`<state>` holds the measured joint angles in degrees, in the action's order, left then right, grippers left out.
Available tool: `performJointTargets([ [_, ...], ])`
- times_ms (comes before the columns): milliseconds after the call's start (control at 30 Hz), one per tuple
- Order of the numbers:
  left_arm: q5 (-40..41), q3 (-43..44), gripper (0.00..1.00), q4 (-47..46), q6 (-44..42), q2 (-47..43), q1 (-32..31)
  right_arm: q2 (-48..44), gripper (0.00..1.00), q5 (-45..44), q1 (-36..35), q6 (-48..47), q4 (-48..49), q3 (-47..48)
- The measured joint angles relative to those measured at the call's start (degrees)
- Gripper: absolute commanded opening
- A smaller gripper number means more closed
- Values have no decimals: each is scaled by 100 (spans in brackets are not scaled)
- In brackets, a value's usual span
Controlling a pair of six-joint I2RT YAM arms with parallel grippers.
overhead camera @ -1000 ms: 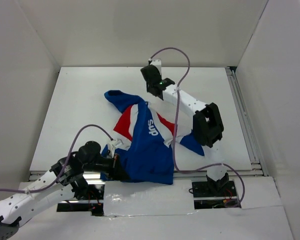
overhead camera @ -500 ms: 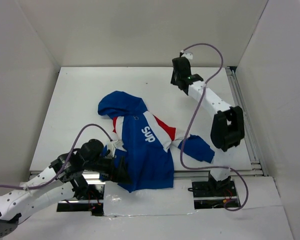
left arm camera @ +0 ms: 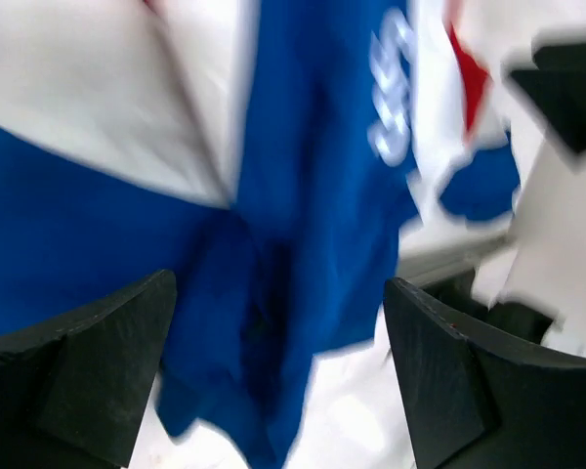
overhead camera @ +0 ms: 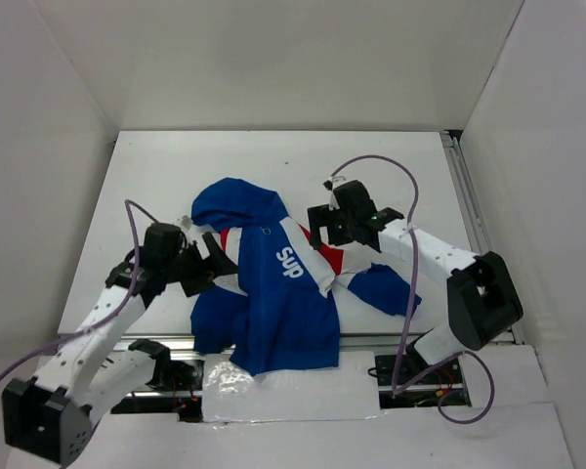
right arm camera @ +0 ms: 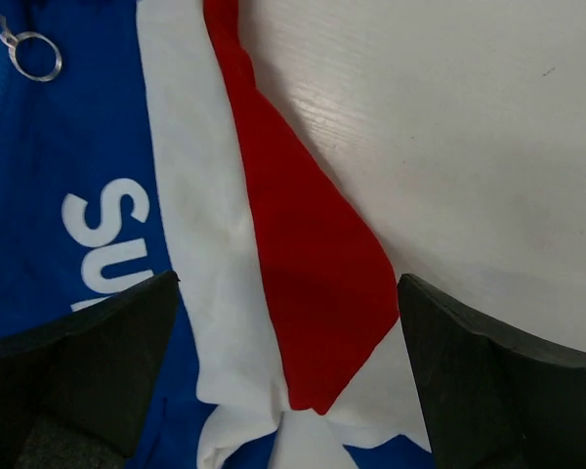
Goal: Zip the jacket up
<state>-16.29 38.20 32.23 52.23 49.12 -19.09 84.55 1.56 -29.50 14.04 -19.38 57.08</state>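
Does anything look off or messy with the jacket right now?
The royal-blue hooded fabric jacket lies crumpled and skewed, one front flap folded across, its hem spilling past the near edge of the white table.

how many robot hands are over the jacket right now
2. The left hand hangs open over the jacket's edge nearest its arm; the right hand hangs open above the red chest panel. None hidden.
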Motion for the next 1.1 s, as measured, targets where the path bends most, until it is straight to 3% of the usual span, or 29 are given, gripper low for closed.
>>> performJointTargets([
  [100, -350, -52, 99, -374, -273, 841, 859, 527, 100, 142, -59, -326, 4, 269],
  [200, -282, -87, 99, -407, -389, 1233, 767, 1209, 100, 186, -133, -555, 61, 820],
  [467, 496, -302, 99, -238, -247, 1156, 632, 2841, 97, -96, -522, -957, 70, 2332],
  [533, 721, -304, 99, -138, -197, 1362, 660, 3086, 83, -129, -538, -1023, 52, 2461],
  [600, 833, -304, 99, -129, -184, 1641, 627, 3198, 59, -63, -505, -1047, 15, 2481],
  [633, 852, -304, 95, -144, -179, 1751, 568, 3206, 49, -22, -479, -1036, -2, 2481],
  [667, 861, -304, 87, -179, -160, 1867, 472, 3206, 32, 33, -446, -1008, -7, 2479],
  [700, 883, -304, 71, -232, -140, 2015, 428, 3189, 19, 90, -404, -999, 26, 2479],
  [733, 868, -304, 61, -271, -120, 2087, 201, 3169, 1, 133, -361, -953, 63, 2474],
  [767, 855, -295, 50, -328, -127, 2232, 37, 3123, 0, 184, -306, -887, 153, 2415],
  [800, 852, -271, 25, -391, -127, 2413, -111, 3060, 0, 212, -247, -813, 208, 2352],
  [867, 896, -138, 4, -387, -74, 2857, -358, 2933, 0, 310, -92, -693, 262, 2247],
  [900, 883, 13, 0, -299, -63, 3117, -476, 2870, 0, 396, 2, -640, 302, 2203],
  [1100, 1086, 754, 0, -76, 85, 3838, -603, 2673, 0, 428, 599, -348, 369, 2149],
])
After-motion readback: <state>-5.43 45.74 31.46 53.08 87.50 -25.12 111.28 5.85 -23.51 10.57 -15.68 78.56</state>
